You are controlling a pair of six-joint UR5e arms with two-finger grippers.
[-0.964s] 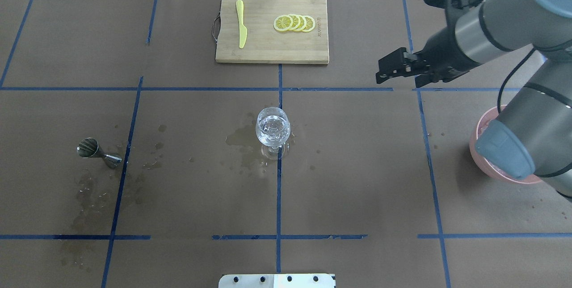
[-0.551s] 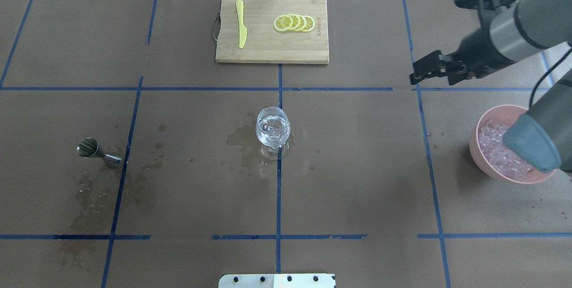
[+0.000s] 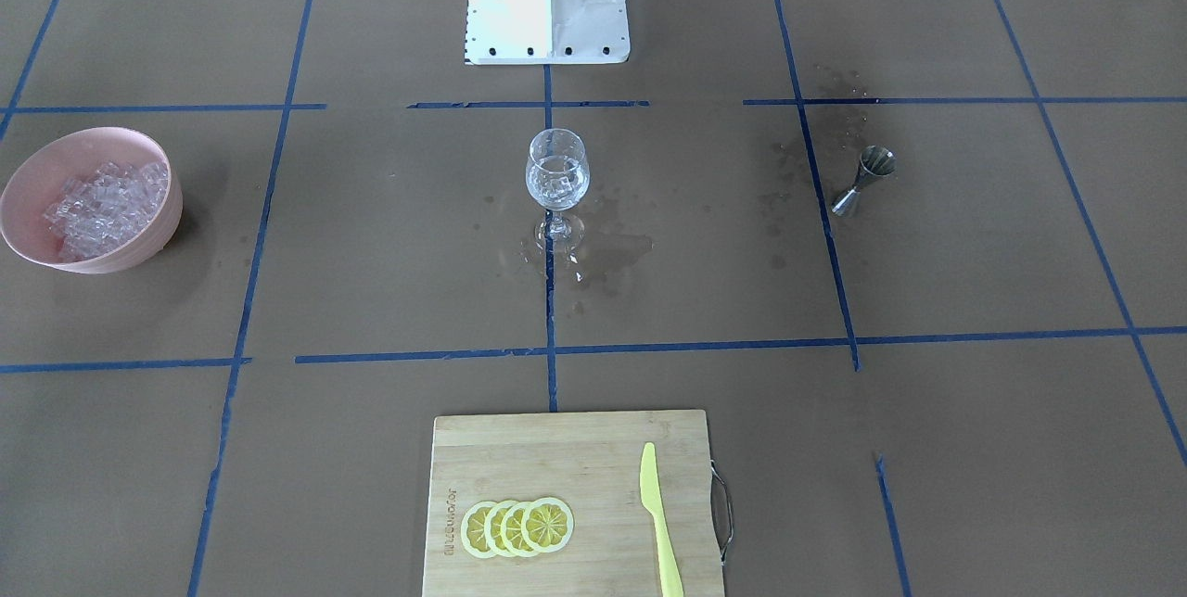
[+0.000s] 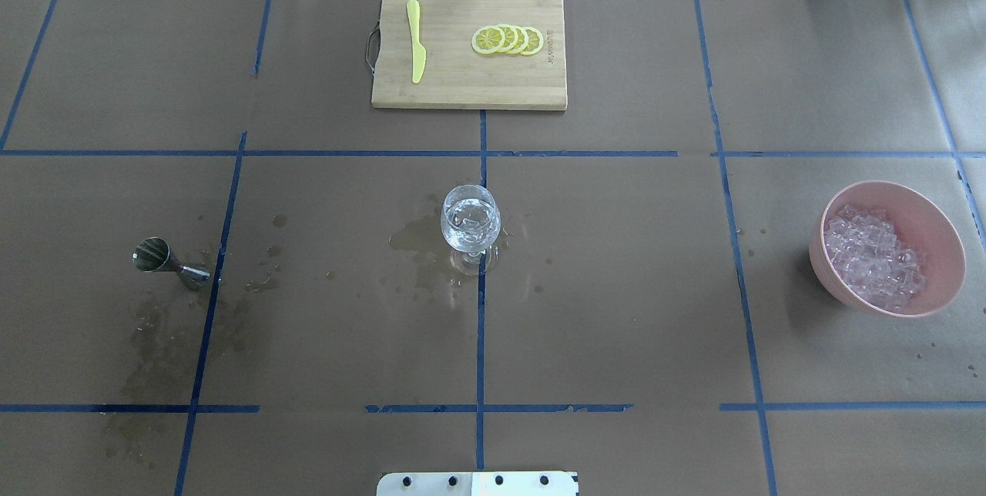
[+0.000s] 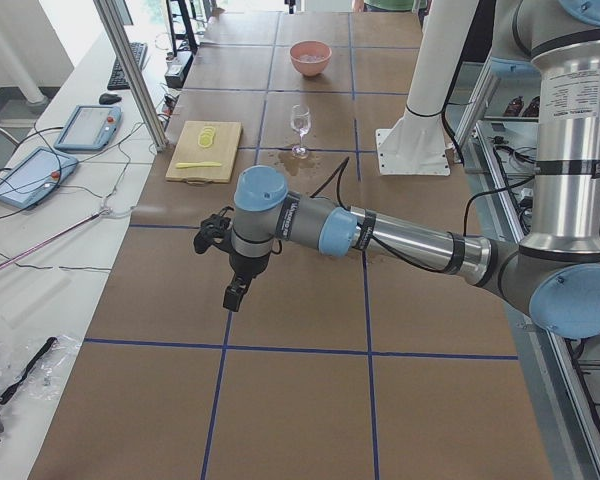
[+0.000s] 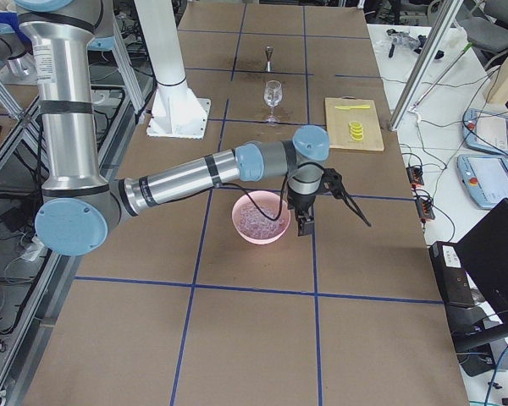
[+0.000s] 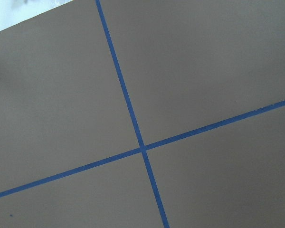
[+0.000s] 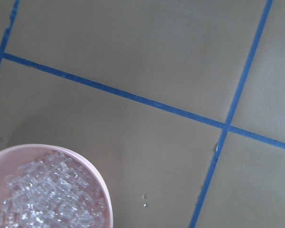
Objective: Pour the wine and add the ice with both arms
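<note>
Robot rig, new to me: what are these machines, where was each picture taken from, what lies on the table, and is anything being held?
These are two jointed robot arms. The left-end view shows the left arm, its left gripper above bare paper; the right-end view shows the right arm, its right gripper near the pink bowl of ice. Two views look down on the table, from behind the robot and from across it; two come from wrist cameras. Also on the table: a wine glass holding clear wine, a metal jigger, a cutting board with lemon slices and a yellow knife. Nothing is visibly held; open or shut cannot be told.
</note>
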